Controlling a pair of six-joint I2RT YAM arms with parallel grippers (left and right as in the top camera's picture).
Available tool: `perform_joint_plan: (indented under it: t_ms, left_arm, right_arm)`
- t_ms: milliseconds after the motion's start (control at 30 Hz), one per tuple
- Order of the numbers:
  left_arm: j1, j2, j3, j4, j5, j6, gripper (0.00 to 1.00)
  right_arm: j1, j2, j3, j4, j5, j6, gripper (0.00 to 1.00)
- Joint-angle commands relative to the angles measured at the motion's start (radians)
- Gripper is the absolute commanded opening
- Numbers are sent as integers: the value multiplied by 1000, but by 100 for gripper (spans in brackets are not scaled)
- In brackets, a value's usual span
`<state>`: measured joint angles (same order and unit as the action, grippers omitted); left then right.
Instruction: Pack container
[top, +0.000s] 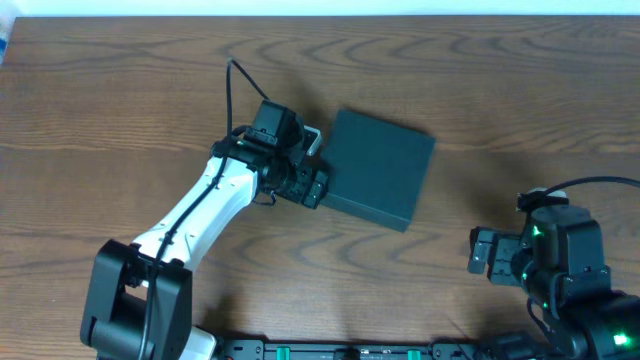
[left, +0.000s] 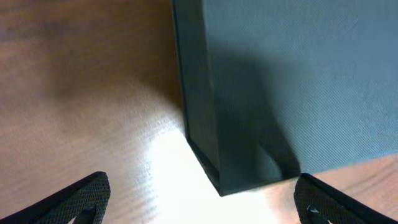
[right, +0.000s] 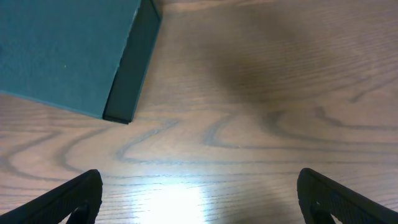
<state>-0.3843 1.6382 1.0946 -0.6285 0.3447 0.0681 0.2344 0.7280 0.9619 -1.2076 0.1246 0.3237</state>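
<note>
From overhead, the left claw (top: 318, 185) sat against the left side of the container (top: 385, 165). Its fingers merged with the box's dark wall, so the gap between them could not be judged from here. A small pale piece (top: 312, 140) beside the wrist was too small to identify. The right claw (top: 483, 252) lay well apart, near the lower right, and its arm was cut off by the frame's edge. The container rested flat on the wooden counter (top: 120, 90), right of centre and turned slightly askew. It was a dark teal-green square with a plain matte top, and the lid's edge or hinge could not be told apart.

In the left wrist view only the two fingertips (left: 74, 199) showed, cropped at the bottom corners. They were spread wide and gripped nothing. One lower corner of the container (left: 298, 81) stood between and just beyond them. Its top was finely textured, and its side wall was in deep shadow, nearly black. A bright glare on the counter washed out the grain beside it.

In the right wrist view the fingertips (right: 68, 199) were again cropped at the bottom corners, spread wide over bare wood. The container (right: 62, 50) filled the upper left and ran out of frame, showing a teal top and a darker side wall.
</note>
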Motion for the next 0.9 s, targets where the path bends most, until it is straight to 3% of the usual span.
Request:
perform_joint_plan:
  t_ms: [0, 200, 400, 533, 700, 867]
  left_arm:
    - [-46, -58, 47, -20, 3, -55, 96]
    - [-123, -99, 98, -97, -194, -99, 95]
    - [-50, -100, 157, -189, -196, -142, 95]
    - [31, -98, 157, -210, -223, -128, 95]
    - [89, -88, 157, -204, -223, -89, 95]
    - [89, -42, 157, -202, -224, -91, 95]
  right_arm:
    - [9, -3, -3, 0, 6, -18, 99]
    - [9, -3, -3, -3, 6, -8, 99]
    - [8, 21, -32, 19, 7, 131, 99]
    - [8, 74, -85, 97, 74, 133, 99]
    - [8, 212, -120, 156, 209, 214, 99]
    - [7, 399, -122, 319, 209, 214, 99]
